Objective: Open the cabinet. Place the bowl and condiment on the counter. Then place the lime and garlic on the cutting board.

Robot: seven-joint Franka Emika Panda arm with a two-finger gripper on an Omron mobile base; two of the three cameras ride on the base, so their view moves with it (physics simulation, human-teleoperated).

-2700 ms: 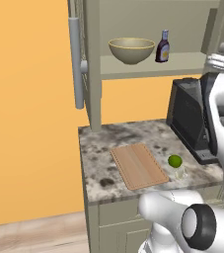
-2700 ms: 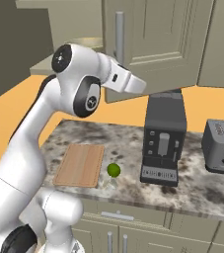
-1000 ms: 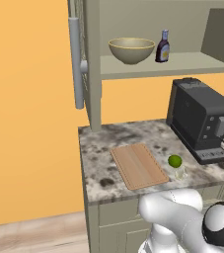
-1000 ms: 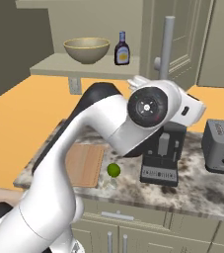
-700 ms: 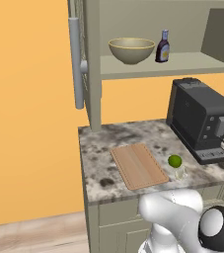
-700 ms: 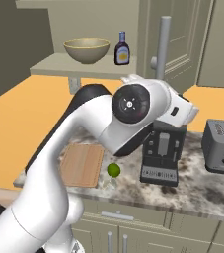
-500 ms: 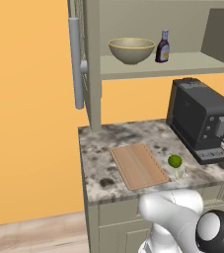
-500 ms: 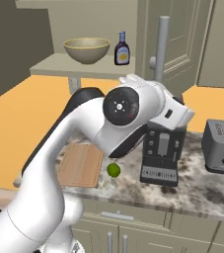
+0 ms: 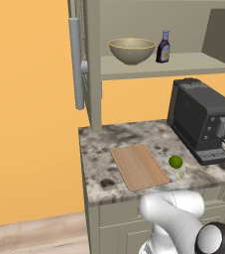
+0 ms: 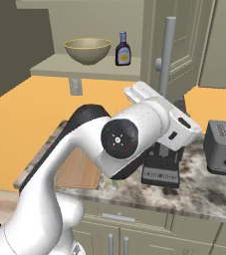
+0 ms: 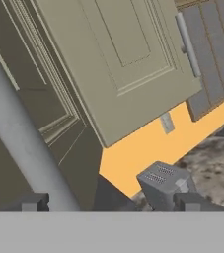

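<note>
Wooden cutting board [image 9: 139, 166] lengthwise front-to-back

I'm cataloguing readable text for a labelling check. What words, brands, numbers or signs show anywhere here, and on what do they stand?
No text can be read anywhere in these pictures.
Condiment: a yellowish label, too small and blurred to show any lettering.
Coffee machine: small grey buttons on its front, no legible marks.
Toaster: plain grey, no brand visible.
Cabinet, bowl, cutting board: no markings.
</note>
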